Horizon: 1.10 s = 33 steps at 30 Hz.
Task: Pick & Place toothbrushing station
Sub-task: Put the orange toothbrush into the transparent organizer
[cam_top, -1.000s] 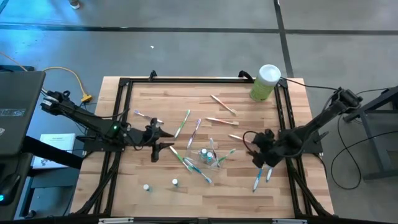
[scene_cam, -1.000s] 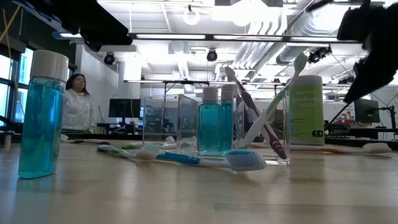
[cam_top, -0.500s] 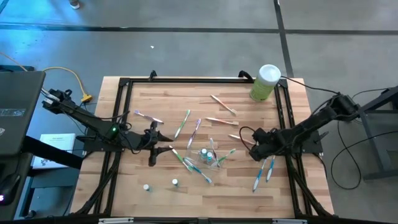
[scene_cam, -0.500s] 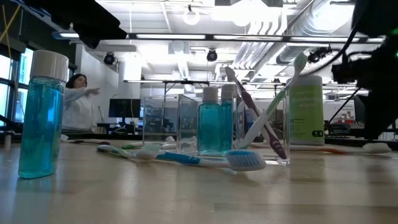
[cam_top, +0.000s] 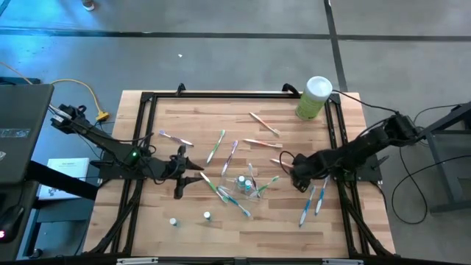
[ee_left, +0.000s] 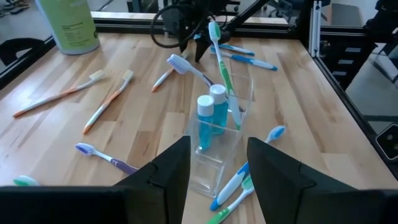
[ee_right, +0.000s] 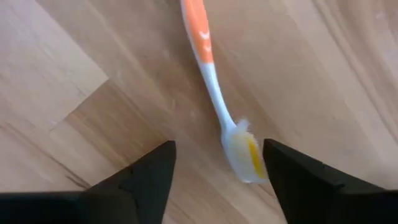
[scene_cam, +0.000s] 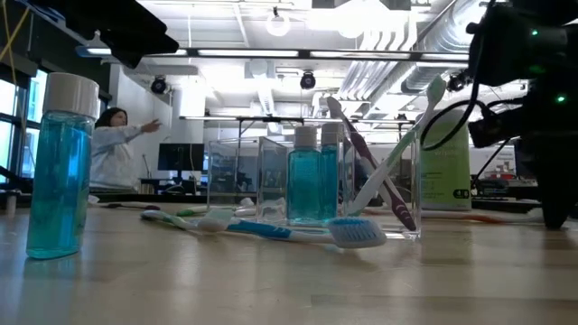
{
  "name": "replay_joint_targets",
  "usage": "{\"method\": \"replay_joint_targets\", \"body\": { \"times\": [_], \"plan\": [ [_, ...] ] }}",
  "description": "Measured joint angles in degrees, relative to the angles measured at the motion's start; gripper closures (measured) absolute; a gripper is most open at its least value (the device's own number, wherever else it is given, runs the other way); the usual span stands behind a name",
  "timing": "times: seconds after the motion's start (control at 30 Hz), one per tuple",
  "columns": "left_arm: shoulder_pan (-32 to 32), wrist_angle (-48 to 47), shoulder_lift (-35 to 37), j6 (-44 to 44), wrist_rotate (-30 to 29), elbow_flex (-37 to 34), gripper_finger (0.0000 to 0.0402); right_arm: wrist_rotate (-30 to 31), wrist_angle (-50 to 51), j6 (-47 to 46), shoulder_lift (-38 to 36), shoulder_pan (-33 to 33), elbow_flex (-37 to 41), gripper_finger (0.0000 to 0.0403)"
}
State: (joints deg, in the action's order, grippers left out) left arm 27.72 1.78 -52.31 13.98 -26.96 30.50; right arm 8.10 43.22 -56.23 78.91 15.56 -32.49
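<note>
Right tool poised over an orange-handled toothbrush

The right tool (ee_right: 217, 177), fingers spread and empty, hangs just above the orange-handled toothbrush (ee_right: 214, 93) lying flat on the tabletop (cam_top: 221, 228); its bristle end sits between the fingers, handle running away. The left tool (ee_left: 217, 168), also spread, faces the clear cup (ee_left: 217, 146) farther off.

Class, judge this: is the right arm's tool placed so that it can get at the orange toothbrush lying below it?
Probably yes. The right tool hangs open just above the orange toothbrush, whose bristle end lies between the fingers on bare wood, with nothing in the way.
</note>
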Motion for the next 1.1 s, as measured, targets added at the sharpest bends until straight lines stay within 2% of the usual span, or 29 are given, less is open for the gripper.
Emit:
{"method": "replay_joint_targets", "body": {
  "times": [0.1,0.3,0.47,0.53,0.63,0.73,1.0,1.1],
  "plan": [
    [0.6,-0.1,0.0,0.0,0.0,0.0,0.0247,-1.3,-0.6,1.6,0.1,-0.9,0.0,0.0218],
    [1.1,0.0,0.0,0.0,0.0,0.0,0.0247,-1.3,-1.0,3.8,0.2,-0.9,0.0,0.0370],
    [1.1,0.0,0.0,0.9,-0.1,0.0,0.0247,0.6,-0.9,2.4,0.0,0.3,0.0,0.0371],
    [1.1,0.1,0.0,0.9,-0.1,0.0,0.0247,2.4,-0.6,1.6,-0.7,1.9,-0.1,0.0385],
    [1.3,0.7,0.0,0.9,-0.1,0.0,0.0247,4.4,4.1,-0.9,-1.2,5.1,-2.3,0.0396],
    [1.3,3.7,0.0,1.1,-0.1,0.0,0.0247,7.1,10.7,-3.9,-1.6,8.9,-7.6,0.0396],
    [1.3,10.9,0.0,8.6,-0.1,0.0,0.0247,21.0,27.1,-10.2,-1.6,19.5,-22.5,0.0396],
    [1.3,11.0,0.0,10.8,-0.1,0.0,0.0247,27.2,29.2,-11.0,-1.6,22.8,-26.2,0.0396]
  ]
}}
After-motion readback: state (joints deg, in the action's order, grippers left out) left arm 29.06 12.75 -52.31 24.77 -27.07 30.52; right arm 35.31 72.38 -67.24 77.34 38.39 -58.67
